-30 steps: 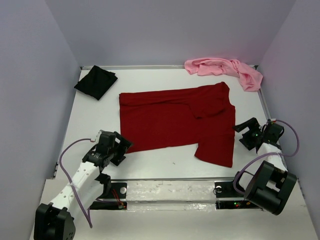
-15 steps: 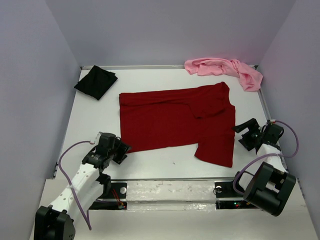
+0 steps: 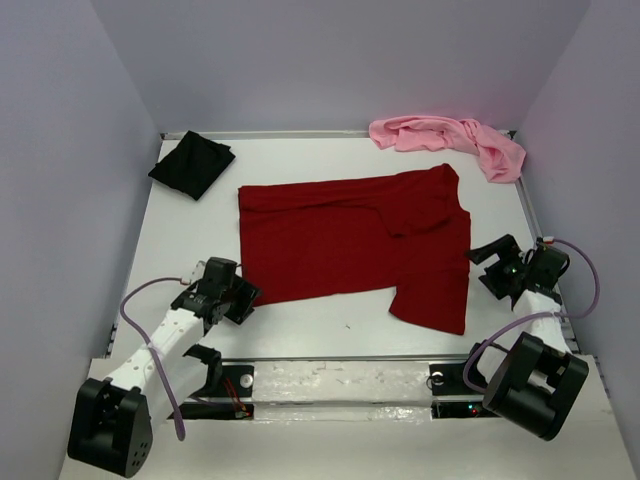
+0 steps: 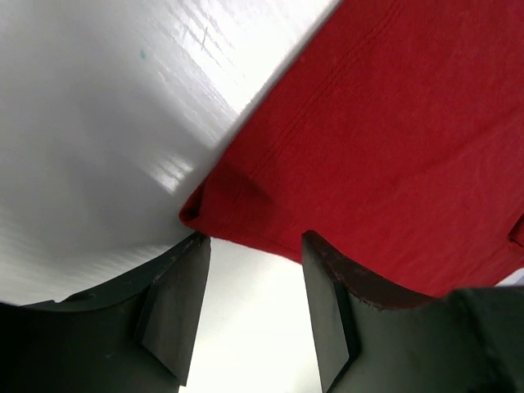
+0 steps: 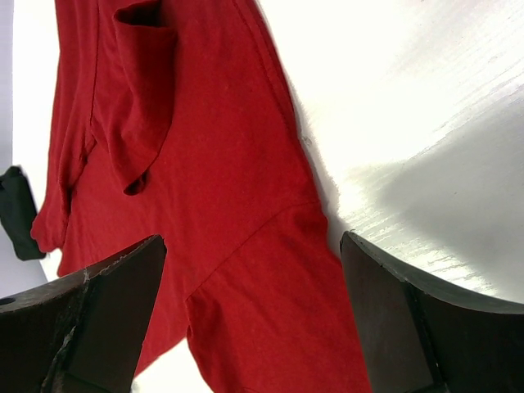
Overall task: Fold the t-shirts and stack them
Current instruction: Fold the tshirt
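Observation:
The dark red t-shirt [image 3: 350,235] lies spread flat mid-table, one sleeve folded over its chest. My left gripper [image 3: 238,296] sits low at the shirt's near left corner. In the left wrist view that corner [image 4: 196,211] lies just ahead of the fingertips of the left gripper [image 4: 255,266], whose jaws are partly open over bare table. My right gripper [image 3: 490,262] stands wide open at the shirt's right edge. In its wrist view the right gripper [image 5: 252,241] frames the near sleeve [image 5: 270,311]. The black t-shirt [image 3: 192,163] lies folded at the back left. The pink t-shirt [image 3: 450,140] is crumpled at the back right.
A raised metal rim [image 3: 528,215] borders the white table [image 3: 300,325], and lilac walls close in on three sides. Purple cables loop beside both arms near the front edge.
My left gripper's jaws have narrowed from wide open to partly open, and its arm has settled lower by the shirt corner. The right arm has barely moved.

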{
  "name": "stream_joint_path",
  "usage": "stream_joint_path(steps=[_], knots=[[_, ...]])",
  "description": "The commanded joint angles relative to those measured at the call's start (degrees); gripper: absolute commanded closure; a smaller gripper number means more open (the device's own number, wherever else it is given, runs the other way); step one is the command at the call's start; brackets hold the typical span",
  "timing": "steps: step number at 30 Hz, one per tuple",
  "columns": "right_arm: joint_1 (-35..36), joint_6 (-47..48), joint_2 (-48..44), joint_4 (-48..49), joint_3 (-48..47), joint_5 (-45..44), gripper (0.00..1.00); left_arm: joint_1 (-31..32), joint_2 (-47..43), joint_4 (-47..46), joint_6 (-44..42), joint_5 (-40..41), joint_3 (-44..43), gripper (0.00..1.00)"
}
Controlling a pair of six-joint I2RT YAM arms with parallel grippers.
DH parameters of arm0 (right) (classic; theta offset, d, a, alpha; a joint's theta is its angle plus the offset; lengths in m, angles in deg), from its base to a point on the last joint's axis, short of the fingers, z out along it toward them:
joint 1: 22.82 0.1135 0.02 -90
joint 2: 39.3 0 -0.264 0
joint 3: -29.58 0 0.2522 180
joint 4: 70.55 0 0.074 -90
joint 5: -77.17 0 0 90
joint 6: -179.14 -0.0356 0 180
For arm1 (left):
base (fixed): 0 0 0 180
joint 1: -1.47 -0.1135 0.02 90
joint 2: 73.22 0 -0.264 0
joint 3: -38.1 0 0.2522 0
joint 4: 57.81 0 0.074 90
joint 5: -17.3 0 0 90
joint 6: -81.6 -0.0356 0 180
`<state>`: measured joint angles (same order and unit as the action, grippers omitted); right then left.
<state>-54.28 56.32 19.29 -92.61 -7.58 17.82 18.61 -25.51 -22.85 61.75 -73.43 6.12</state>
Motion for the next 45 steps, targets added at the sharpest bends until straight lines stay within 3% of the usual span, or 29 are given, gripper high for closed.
stream_joint_path(steps=[1, 7, 9, 11, 16, 30, 38, 45], knots=[[-0.27, 0.56, -0.85, 2.58, 0.11, 1.16, 0.07, -0.18, 3.0, 1.92, -0.1, 4.6, -2.43, 0.39], [-0.27, 0.56, -0.4, 3.72, 0.46, 2.48, 0.07, -0.1, 6.43, 4.21, 0.51, 6.97, -5.51, 0.41], [-0.27, 0.48, -0.49, 3.99, 0.63, 2.74, 0.07, -0.18, 6.88, 4.21, 0.6, 6.54, -5.86, 0.65], [-0.27, 0.47, -0.67, 4.16, 0.72, 2.83, 0.07, -0.18, 7.14, 3.6, 0.86, 5.92, -5.6, 1.0], [-0.27, 0.65, -1.19, 4.25, 0.81, 3.27, 0.07, -0.18, 7.93, 2.01, 0.87, 4.6, -4.98, 1.0], [-0.27, 0.56, 0.3, 3.46, 0.9, 4.33, 0.09, -0.1, 4.06, 1.84, -1.59, 10.57, -9.29, 1.0], [-0.27, 0.83, -2.25, 0.21, 0.02, 1.08, 0.13, -0.1, 12.84, -5.97, -6.16, 10.75, -10.17, 1.0], [-0.27, 0.13, 0.47, 1.26, 0.19, -2.53, 0.13, -0.1, 21.28, -7.48, -10.9, 12.15, -13.94, 1.0]])
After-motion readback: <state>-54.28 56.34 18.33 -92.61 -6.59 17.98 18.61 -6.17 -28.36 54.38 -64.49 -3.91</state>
